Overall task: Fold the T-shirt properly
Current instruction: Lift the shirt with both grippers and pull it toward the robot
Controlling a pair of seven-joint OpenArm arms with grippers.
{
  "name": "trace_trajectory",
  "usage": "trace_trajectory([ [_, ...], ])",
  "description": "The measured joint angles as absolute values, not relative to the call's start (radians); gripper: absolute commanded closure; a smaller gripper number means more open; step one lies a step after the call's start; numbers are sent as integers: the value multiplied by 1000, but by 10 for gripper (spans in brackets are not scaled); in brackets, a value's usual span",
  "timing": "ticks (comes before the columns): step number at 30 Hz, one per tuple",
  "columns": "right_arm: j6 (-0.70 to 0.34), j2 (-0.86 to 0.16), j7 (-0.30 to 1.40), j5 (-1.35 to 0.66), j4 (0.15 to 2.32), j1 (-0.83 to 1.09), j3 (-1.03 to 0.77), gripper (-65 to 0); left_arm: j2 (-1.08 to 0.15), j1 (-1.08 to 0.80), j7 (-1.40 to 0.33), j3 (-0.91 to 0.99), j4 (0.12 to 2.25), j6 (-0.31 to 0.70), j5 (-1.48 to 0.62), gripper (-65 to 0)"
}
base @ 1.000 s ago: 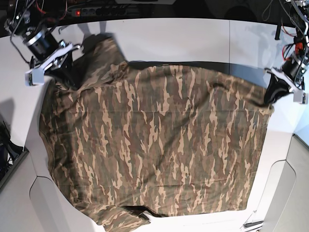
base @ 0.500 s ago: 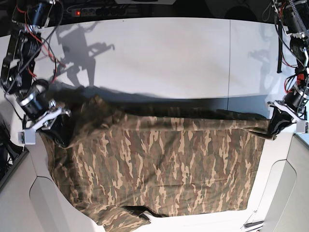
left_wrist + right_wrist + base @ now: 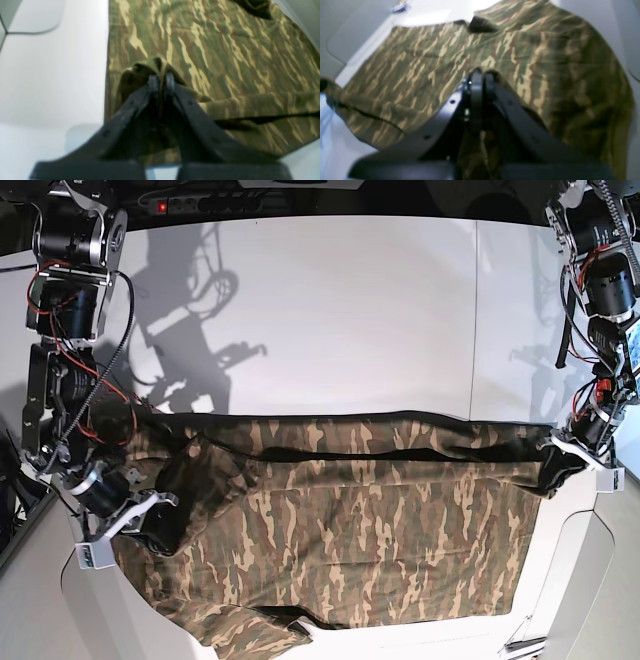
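Shirt-wise, the T-shirt (image 3: pixel 340 530) sprawls over the white table (image 3: pixel 330 310), far edge lifted mid-fold. Left gripper (image 3: pixel 160 78) and right gripper (image 3: pixel 480 75) are each clamped on a corner. Uneven pulling could skew the fold, and thin pinches might slip.

The T-shirt (image 3: pixel 350 530) lies across the white tabletop (image 3: pixel 330 310), its far edge lifted and doubled toward the near side. Each end effector, left (image 3: pixel 562 465) and right (image 3: pixel 150 525), apparently pinches a corner of that fold.
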State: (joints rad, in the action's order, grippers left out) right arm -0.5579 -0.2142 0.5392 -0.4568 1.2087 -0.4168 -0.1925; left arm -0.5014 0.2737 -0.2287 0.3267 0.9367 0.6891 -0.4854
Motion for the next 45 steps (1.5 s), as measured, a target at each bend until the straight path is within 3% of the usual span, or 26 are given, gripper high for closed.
trace_trajectory([
  [4,-558,-214,540,-437,1156,-412,-169,0,-503,279,-220,327,929,689,-481,0],
  [9,-558,-213,539,-426,1094,-412,-168,-6,-498,278,-220,327,927,689,-480,-104],
  [12,-557,-213,540,-424,1064,-410,-168,-207,-498,274,-221,327,927,689,-480,-165],
  [14,-557,-213,543,-413,1063,-398,-168,-268,-498,274,-240,327,927,689,-480,-218],
  [18,-557,-210,558,-411,1064,-363,-186,-269,-498,274,-291,328,927,657,-517,-293],
  [26,-553,-205,564,-426,1186,-254,-367,-269,-498,239,-367,421,927,667,-661,-294],
  [33,-555,-205,570,-445,1259,-179,-512,-269,-498,180,-367,466,927,682,-733,-338],
  [38,-532,-204,568,-454,1258,-139,-603,-270,-498,155,-367,467,927,682,-734,-439],
  [39,-525,-204,565,-456,1258,-130,-619,-277,-498,150,-367,467,927,682,-735,-439],
  [43,-508,-205,561,-456,1251,-113,-640,-416,-496,141,-366,467,927,653,-722,-439],
  [45,-509,-204,556,-456,1237,-114,-632,-431,-496,142,-354,467,927,653,-723,-439],
])
